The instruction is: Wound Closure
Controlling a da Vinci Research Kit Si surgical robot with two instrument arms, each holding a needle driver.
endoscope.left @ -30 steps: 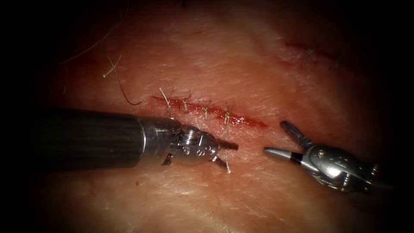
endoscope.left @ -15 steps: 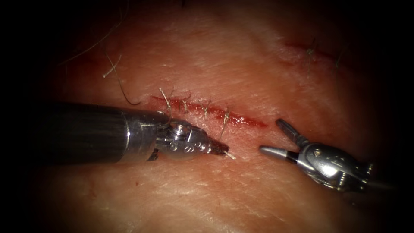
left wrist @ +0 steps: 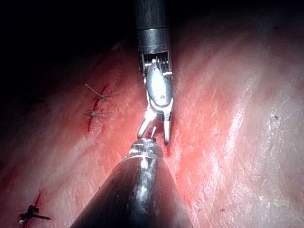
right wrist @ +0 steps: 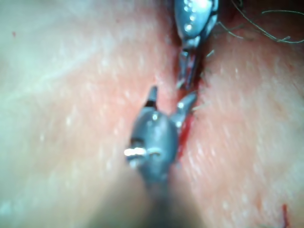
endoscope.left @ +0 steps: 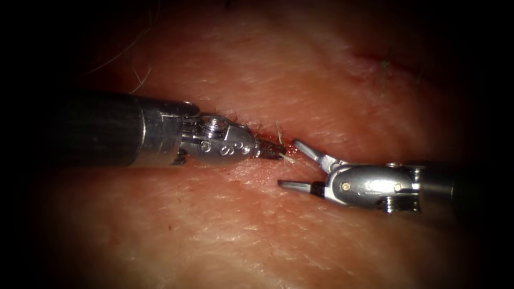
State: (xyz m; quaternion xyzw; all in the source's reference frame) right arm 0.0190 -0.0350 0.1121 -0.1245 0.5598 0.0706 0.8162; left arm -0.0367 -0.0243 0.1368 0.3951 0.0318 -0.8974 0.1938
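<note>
The only readable mark is a single stamped character that looks like an "S", on the metal wrist body of the left arm's tool [endoscope.left: 270, 150] in the endoscope view. Other small marks beside it on that body are too small to read.

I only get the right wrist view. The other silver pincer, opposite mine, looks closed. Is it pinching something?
Observer: Yes. In the endoscope view the left tool is shut on a short pale thread end that pokes out past its tip.
Operator: My right tool is open and holds nothing. Are there stitches nearby?
Observer: The left wrist view shows two stitches with short tails across a cut in the tissue, off to one side of both tools.
</note>
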